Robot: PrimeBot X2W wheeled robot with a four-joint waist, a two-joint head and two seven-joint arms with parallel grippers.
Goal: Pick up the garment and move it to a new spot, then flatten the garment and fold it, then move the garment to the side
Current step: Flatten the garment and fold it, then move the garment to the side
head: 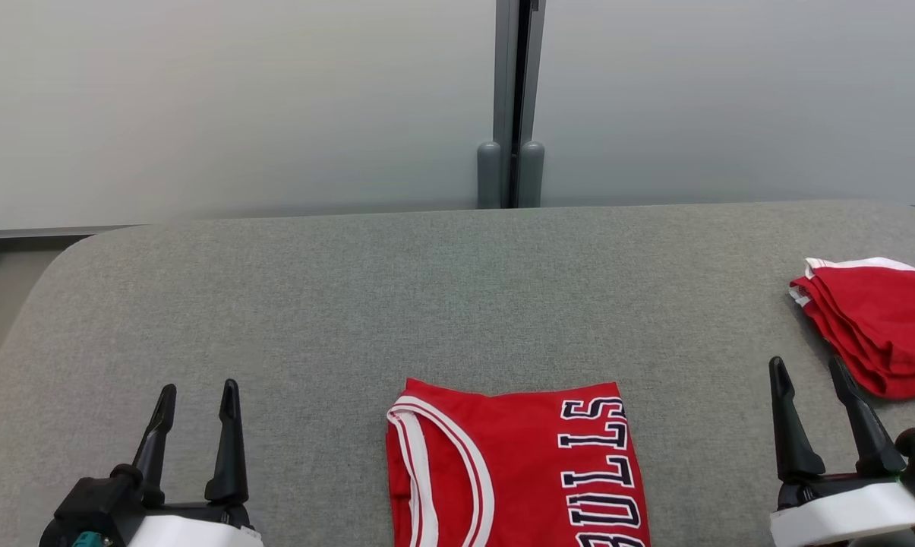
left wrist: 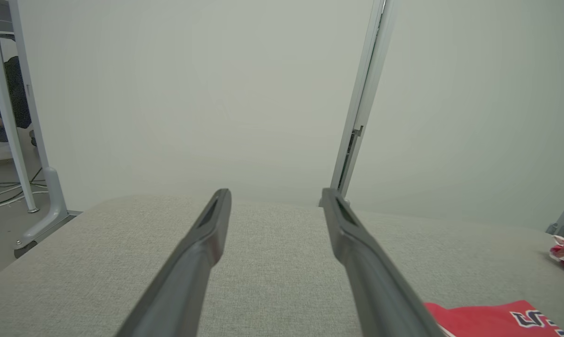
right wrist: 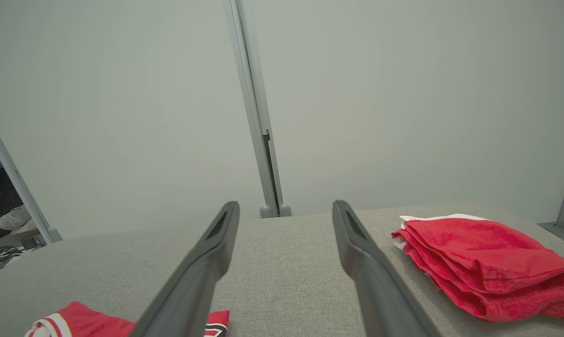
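Now, left gripper has fingers wide apart, empty, over grey table. Centre, at near edge: folded jersey, between both grippers, well apart from each. I judge fold done, side move left to do. I'd pinch two corners through all layers and lift level so fold keeps. Then right gripper — wide, empty, just beside red folded pile. No bin or tray that I can make out — cloth lies bare on table.

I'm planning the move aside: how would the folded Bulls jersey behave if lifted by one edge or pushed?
Probably floppy: the Bulls jersey lies flat as thin layered cloth, so one lifted edge would likely sag and unfold. Pushed, it may bunch, since the grey table cover looks coarse-woven.
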